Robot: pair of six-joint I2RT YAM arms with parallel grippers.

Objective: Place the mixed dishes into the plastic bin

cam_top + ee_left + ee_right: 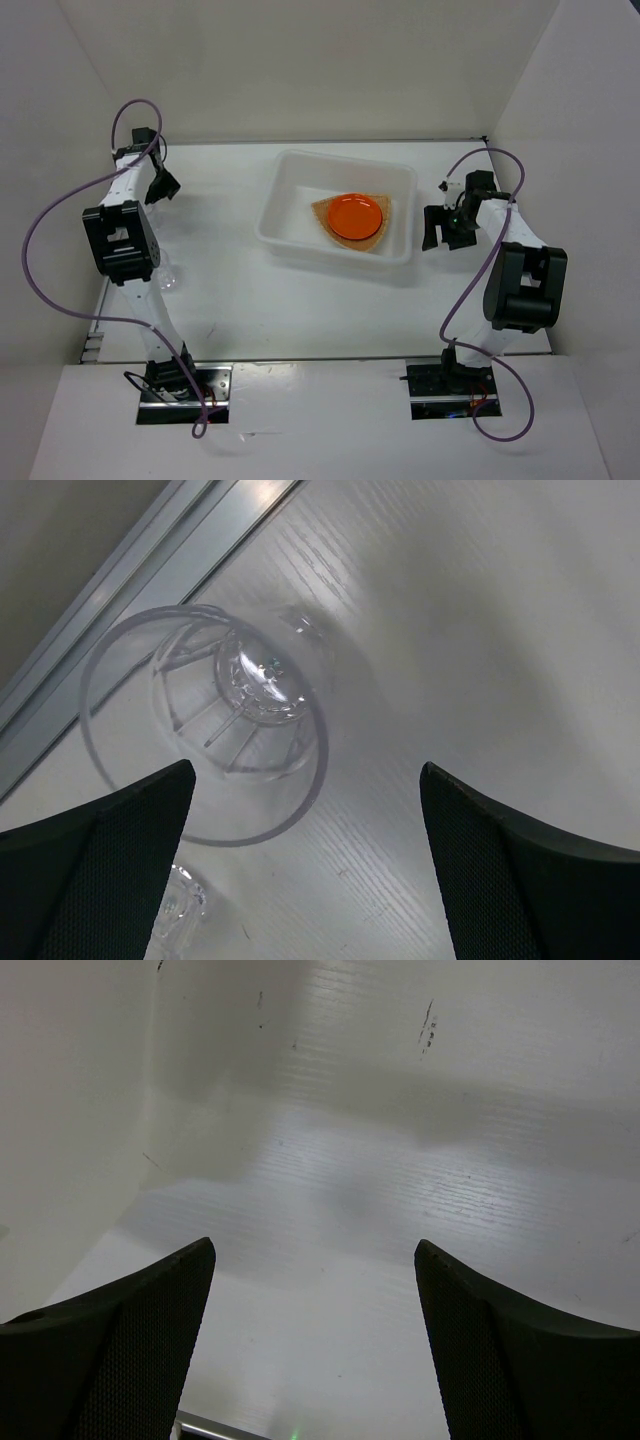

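The white plastic bin point(290, 185) stands at the table's middle. In it the tan woven plate point(378, 238) lies under the orange plate point(355, 215). The black plate is out of view. My left gripper point(160, 187) is open and empty at the far left. In the left wrist view it point(307, 770) hovers over the table, just right of an upright clear cup point(205, 725). A second clear cup point(178, 910) peeks out by the left finger. One cup point(168, 278) shows beside the left arm. My right gripper point(445, 238) is open and empty just right of the bin, over bare table point(315, 1244).
White enclosure walls stand at the back and both sides. An aluminium rail point(120, 590) runs along the table's left edge close to the cups. A white upright surface point(70, 1110) rises left of the right gripper.
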